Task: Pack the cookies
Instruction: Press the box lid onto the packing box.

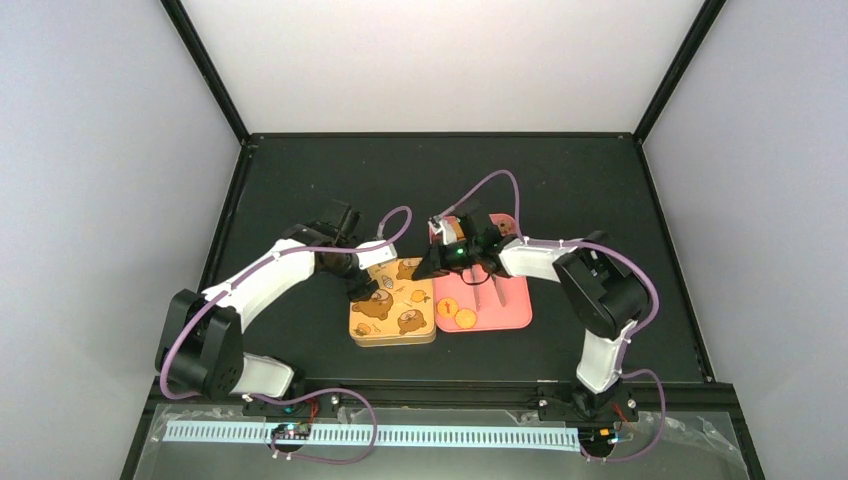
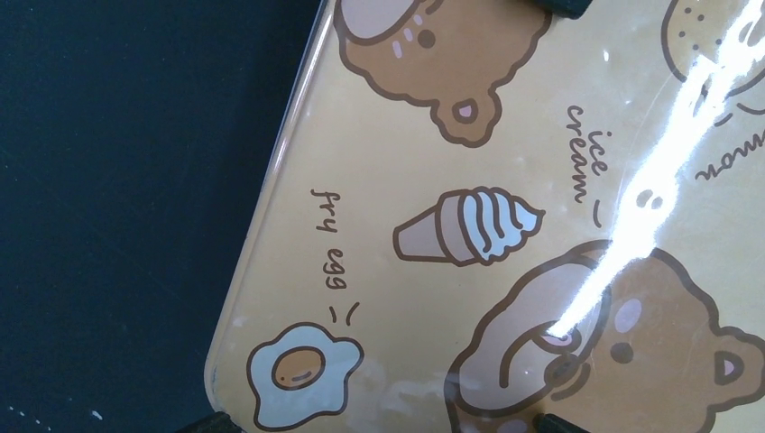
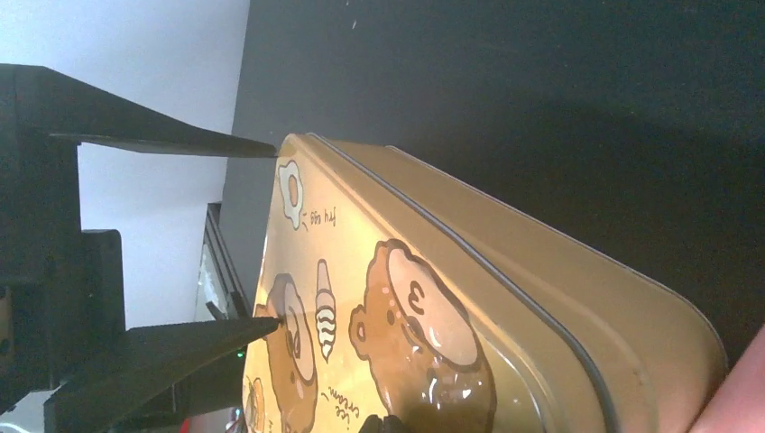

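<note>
Directly under left claw, tin lid, flat on its box. Spread wide, gripping nothing, tips on the lid, likely to press it down. Just right, right claw, clenched and empty, at the lid's edge, perhaps steadying. Right of that claw, two cookies on pink tray beside tongs, unpacked.

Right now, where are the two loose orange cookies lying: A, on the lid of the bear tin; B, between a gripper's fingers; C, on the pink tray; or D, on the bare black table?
C: the top view shows both cookies lying on the pink tray, beside the tin, whose lid is shut.
</note>
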Controlling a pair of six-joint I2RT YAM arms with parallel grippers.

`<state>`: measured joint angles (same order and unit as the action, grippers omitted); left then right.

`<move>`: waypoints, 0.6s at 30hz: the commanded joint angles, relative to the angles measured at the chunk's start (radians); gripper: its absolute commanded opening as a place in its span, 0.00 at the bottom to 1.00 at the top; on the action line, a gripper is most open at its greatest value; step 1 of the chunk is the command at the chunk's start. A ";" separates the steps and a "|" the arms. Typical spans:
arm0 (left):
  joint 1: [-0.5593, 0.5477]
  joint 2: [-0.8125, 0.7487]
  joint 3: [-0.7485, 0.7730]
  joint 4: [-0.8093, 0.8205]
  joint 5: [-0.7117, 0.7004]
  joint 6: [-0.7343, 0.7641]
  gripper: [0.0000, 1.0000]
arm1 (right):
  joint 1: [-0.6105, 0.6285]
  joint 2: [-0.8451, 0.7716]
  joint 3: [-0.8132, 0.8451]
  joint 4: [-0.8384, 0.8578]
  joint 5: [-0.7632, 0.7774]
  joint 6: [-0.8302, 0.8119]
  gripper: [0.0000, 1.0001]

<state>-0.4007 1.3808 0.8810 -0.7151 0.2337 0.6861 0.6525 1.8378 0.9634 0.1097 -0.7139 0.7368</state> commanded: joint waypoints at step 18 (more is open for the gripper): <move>0.085 -0.168 0.147 -0.121 -0.126 -0.071 0.99 | -0.009 -0.416 -0.024 -0.204 0.292 -0.205 0.73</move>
<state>-0.3706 1.2926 0.9474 -0.8181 0.1383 0.6498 0.6514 1.5154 0.8867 0.0349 -0.5552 0.6304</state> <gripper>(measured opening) 0.987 0.642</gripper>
